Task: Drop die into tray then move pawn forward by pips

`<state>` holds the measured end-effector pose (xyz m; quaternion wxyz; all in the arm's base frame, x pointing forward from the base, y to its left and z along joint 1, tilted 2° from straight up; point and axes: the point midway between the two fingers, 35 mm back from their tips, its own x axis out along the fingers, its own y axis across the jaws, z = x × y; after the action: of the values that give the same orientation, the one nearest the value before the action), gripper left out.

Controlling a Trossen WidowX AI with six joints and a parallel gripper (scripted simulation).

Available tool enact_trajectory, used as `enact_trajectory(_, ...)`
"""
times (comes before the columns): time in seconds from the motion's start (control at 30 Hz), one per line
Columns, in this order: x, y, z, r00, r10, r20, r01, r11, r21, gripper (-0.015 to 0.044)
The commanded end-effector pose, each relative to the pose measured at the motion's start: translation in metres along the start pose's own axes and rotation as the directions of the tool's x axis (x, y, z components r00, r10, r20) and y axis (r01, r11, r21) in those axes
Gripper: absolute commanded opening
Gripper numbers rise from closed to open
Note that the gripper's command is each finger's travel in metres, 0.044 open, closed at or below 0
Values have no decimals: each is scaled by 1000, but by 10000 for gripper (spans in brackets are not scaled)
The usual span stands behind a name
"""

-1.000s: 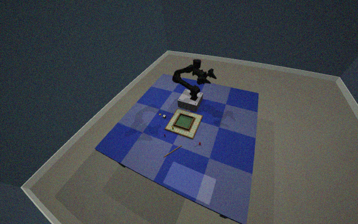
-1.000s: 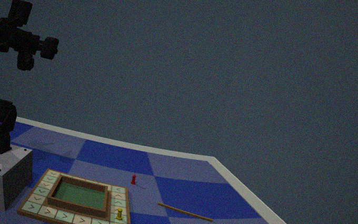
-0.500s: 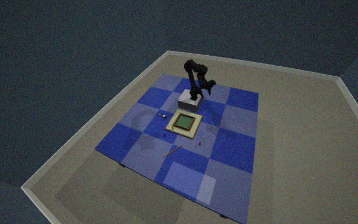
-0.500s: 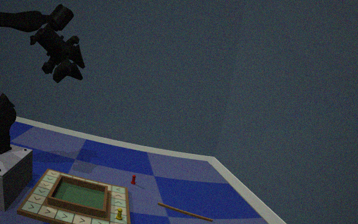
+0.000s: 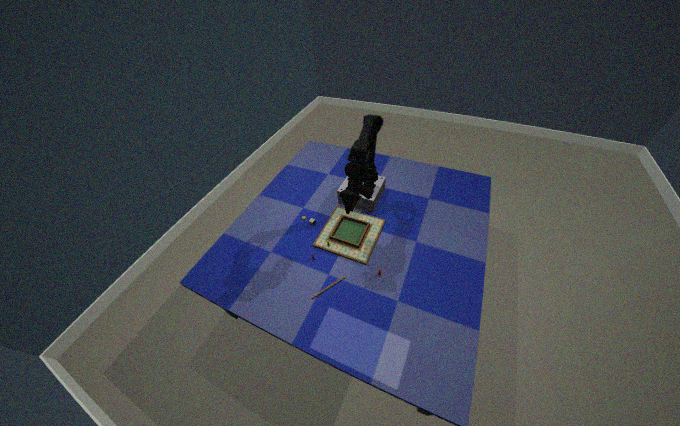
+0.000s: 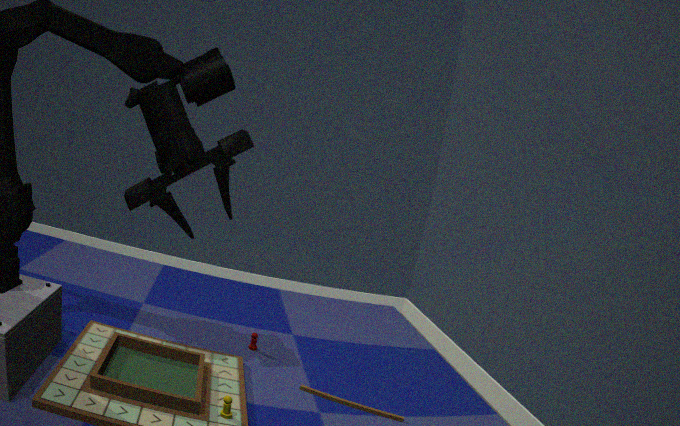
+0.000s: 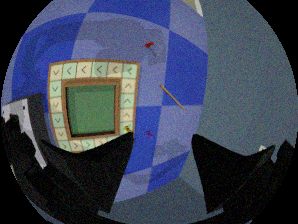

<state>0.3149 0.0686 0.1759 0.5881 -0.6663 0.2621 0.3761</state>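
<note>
The white die [image 5: 312,221] lies on the blue-checked table, left of the board; its top pips are too small to read. The board [image 5: 346,252] [image 6: 91,401] [image 7: 100,69] has arrowed squares around the green dice tray [image 5: 350,230] [image 6: 150,371] [image 7: 91,110], which is empty. The yellow pawn [image 5: 328,243] [image 6: 226,407] [image 7: 128,129] stands on a board square near a corner. My gripper [image 5: 348,209] [image 6: 211,228] [image 7: 163,138] is open and empty, high above the table, with its fingers pointing down. The die is not seen in the exterior view.
A small yellow object [image 5: 303,217] lies beside the die. A red pawn [image 5: 379,273] [image 6: 253,341] [image 7: 149,45] and a dark reddish piece [image 5: 313,257] [image 7: 149,134] are off the board. A thin wooden stick [image 5: 328,288] [image 6: 351,402] [image 7: 172,97] lies beyond them. The arm's pale base [image 5: 371,200] [image 6: 30,326] adjoins the board's area.
</note>
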Motion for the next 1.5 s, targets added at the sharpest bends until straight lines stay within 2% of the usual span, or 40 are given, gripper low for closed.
enact_trajectory(0.0,38,12,-61,985,153,-79,-111,913,392,275)
enact_trajectory(0.13,65,35,-114,952,286,-106,-141,722,678,275)
enact_trajectory(0.27,87,71,-164,911,403,-87,-106,432,896,275)
enact_trajectory(0.43,107,127,-221,847,531,-28,11,35,999,275)
enact_trajectory(0.53,112,152,-241,819,574,6,74,-117,990,275)
enact_trajectory(0.63,117,154,-245,812,584,16,91,-153,984,275)
enact_trajectory(0.93,118,153,-245,812,583,16,91,-153,984,275)
enact_trajectory(1.47,141,170,-245,811,585,16,91,-153,984,275)
